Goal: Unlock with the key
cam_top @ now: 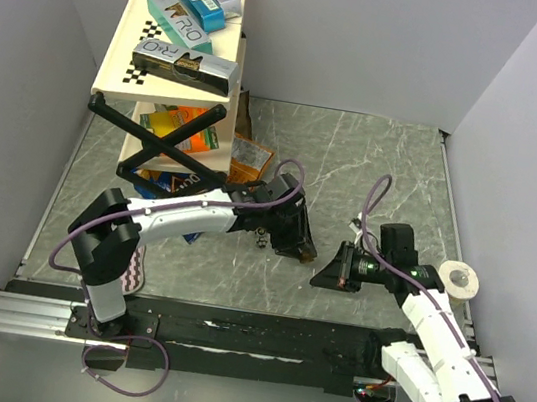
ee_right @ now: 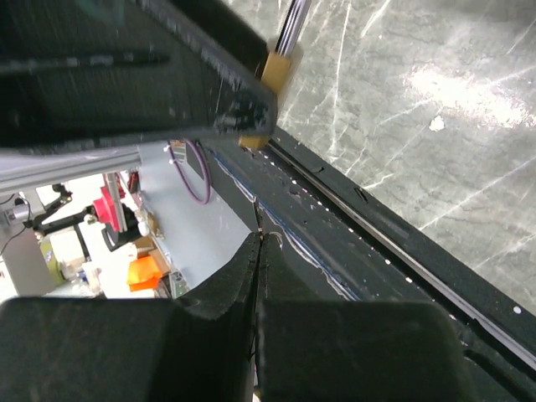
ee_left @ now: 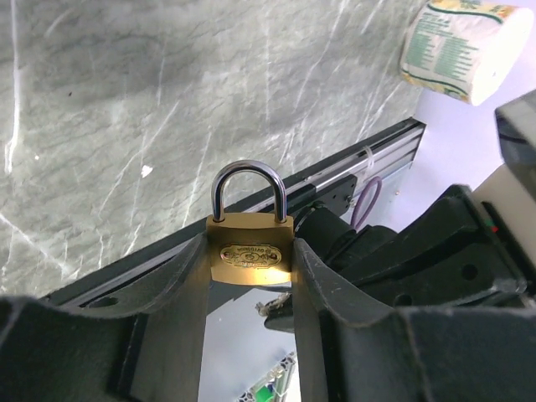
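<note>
My left gripper is shut on a small brass padlock with a silver shackle. It holds the padlock shackle forward, above the marble table. The padlock also shows at the top of the right wrist view, between the left fingers. My right gripper is shut on the key. Only the key's thin dark blade sticks out past the fingertips. It points at the padlock's underside, a short gap away. In the left wrist view the key tip sits just below the padlock's base.
A toilet roll stands at the table's right edge. A tilted shelf with boxes stands at the back left. A black rail runs along the near edge. A tiny pale bit lies on the marble.
</note>
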{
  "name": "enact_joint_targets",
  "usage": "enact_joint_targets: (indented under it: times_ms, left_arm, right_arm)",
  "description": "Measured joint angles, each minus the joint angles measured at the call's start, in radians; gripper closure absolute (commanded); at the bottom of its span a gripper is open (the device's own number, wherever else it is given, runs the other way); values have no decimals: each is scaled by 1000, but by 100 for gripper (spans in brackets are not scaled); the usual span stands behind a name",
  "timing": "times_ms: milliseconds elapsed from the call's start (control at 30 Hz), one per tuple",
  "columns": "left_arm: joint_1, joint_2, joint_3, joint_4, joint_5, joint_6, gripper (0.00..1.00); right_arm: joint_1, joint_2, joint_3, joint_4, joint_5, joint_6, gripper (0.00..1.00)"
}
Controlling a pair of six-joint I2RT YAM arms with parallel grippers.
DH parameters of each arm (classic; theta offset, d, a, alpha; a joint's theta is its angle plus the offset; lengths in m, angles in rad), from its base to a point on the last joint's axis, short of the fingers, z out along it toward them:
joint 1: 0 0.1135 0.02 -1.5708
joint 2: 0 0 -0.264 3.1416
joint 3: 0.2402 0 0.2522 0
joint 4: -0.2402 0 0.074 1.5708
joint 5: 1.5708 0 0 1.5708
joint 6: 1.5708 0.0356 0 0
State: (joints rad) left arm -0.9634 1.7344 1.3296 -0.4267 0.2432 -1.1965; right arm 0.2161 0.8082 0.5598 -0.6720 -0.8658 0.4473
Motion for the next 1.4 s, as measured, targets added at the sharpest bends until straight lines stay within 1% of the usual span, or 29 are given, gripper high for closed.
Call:
enact_joint_targets:
  times_ms: [267,700,1400]
  left_arm:
    - [-16,0,-3,-3,-3,-19,99]
    - [-27,0,1,-3,-5,-19,99]
    - [-27,-4,1,0,-10,-19,99]
  right_arm:
    - [9,68,0,51,-23,5,100]
    - [10,126,10,71,-43,5,100]
    - [11,143,10,104,-74,39,100]
